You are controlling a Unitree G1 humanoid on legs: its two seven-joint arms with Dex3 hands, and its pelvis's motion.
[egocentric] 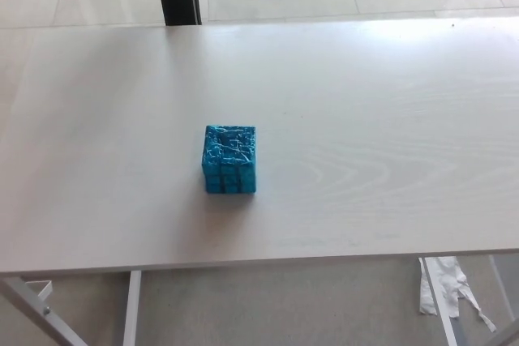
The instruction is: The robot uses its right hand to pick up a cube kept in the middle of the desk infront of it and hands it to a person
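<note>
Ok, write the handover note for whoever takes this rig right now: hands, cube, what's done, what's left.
Hands: neither the left nor the right hand shows in the head view.
Cube: the blue cube sits on the white desk, a little left of the middle, nothing touching it.
Person: none in view.
Done: nothing yet; the cube is not picked up.
Left: bring the right hand in, grasp the cube, lift it and hand it to a person.
</note>
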